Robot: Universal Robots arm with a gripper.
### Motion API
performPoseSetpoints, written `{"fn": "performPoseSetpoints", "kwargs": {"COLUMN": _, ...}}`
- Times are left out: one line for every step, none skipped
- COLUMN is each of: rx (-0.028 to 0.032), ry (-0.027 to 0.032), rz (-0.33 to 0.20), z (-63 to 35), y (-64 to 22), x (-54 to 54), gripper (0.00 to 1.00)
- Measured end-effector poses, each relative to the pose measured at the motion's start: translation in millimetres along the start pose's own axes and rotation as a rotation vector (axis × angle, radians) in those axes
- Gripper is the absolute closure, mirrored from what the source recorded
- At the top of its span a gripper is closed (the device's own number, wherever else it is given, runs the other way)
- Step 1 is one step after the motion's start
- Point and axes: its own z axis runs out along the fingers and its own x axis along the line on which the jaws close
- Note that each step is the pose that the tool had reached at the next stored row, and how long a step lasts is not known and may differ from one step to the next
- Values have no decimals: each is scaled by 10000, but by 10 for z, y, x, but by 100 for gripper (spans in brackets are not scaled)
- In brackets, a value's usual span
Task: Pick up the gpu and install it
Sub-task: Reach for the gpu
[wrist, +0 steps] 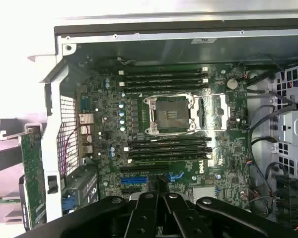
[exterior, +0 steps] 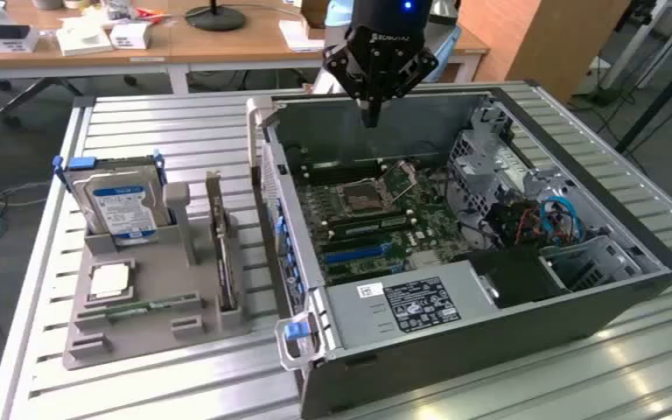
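The gpu (exterior: 221, 254) stands on edge in a slot of the grey holder (exterior: 202, 319) at the exterior view's left, a thin dark card with a green edge. It also appears beside the case wall in the wrist view as a green board, the gpu (wrist: 32, 178). My gripper (exterior: 370, 116) hangs over the back of the open computer case (exterior: 616, 289), well away from the card. Its fingers are shut with nothing between them. In the wrist view the gripper (wrist: 159, 183) points down at the motherboard (wrist: 104, 163), near the blue expansion slots (wrist: 135, 180).
A blue-labelled hard drive (exterior: 120, 208) stands upright in the holder, with a processor chip (exterior: 111, 280) and a memory stick (exterior: 137, 308) lying in front of it. Inside the case are the processor socket (wrist: 171, 115), the drive cage (exterior: 493, 171) and cables (exterior: 552, 219). Desks stand behind the slatted table (exterior: 172, 127).
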Motion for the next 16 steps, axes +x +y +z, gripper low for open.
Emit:
{"fn": "performPoseSetpoints", "kwargs": {"rx": 0, "ry": 0, "rz": 0, "z": 0, "y": 0, "x": 0, "gripper": 90}}
{"fn": "performPoseSetpoints", "kwargs": {"rx": 0, "ry": 0, "rz": 0, "z": 0, "y": 0, "x": 0, "gripper": 90}}
{"fn": "performPoseSetpoints", "kwargs": {"rx": 0, "ry": 0, "rz": 0, "z": 0, "y": 0, "x": 0, "gripper": 90}}
{"fn": "performPoseSetpoints", "kwargs": {"rx": 0, "ry": 0, "rz": 0, "z": 0, "y": 0, "x": 0, "gripper": 90}}
{"fn": "performPoseSetpoints", "kwargs": {"rx": 0, "ry": 0, "rz": 0, "z": 0, "y": 0, "x": 0, "gripper": 90}}
{"fn": "performPoseSetpoints", "kwargs": {"rx": 0, "ry": 0, "rz": 0, "z": 0, "y": 0, "x": 0, "gripper": 90}}
{"fn": "performPoseSetpoints", "kwargs": {"rx": 0, "ry": 0, "rz": 0, "z": 0, "y": 0, "x": 0, "gripper": 90}}
{"fn": "performPoseSetpoints", "kwargs": {"rx": 0, "ry": 0, "rz": 0, "z": 0, "y": 0, "x": 0, "gripper": 90}}
{"fn": "performPoseSetpoints", "kwargs": {"rx": 0, "ry": 0, "rz": 0, "z": 0, "y": 0, "x": 0, "gripper": 90}}
{"fn": "performPoseSetpoints", "kwargs": {"rx": 0, "ry": 0, "rz": 0, "z": 0, "y": 0, "x": 0, "gripper": 90}}
{"fn": "performPoseSetpoints", "kwargs": {"rx": 0, "ry": 0, "rz": -1, "z": 0, "y": 0, "x": 0, "gripper": 90}}
{"fn": "performPoseSetpoints", "kwargs": {"rx": -1, "ry": -1, "rz": 1, "z": 1, "y": 0, "x": 5, "gripper": 90}}
{"fn": "performPoseSetpoints", "kwargs": {"rx": -1, "ry": -1, "rz": 1, "z": 1, "y": -1, "x": 14, "gripper": 90}}
{"fn": "performPoseSetpoints", "kwargs": {"rx": -1, "ry": -1, "rz": 1, "z": 0, "y": -2, "x": 23, "gripper": 90}}
{"fn": "performPoseSetpoints", "kwargs": {"rx": 1, "ry": 0, "rz": 0, "z": 0, "y": -2, "x": 34, "gripper": 90}}
{"fn": "performPoseSetpoints", "kwargs": {"rx": 0, "ry": 0, "rz": -1, "z": -1, "y": -4, "x": 47, "gripper": 90}}
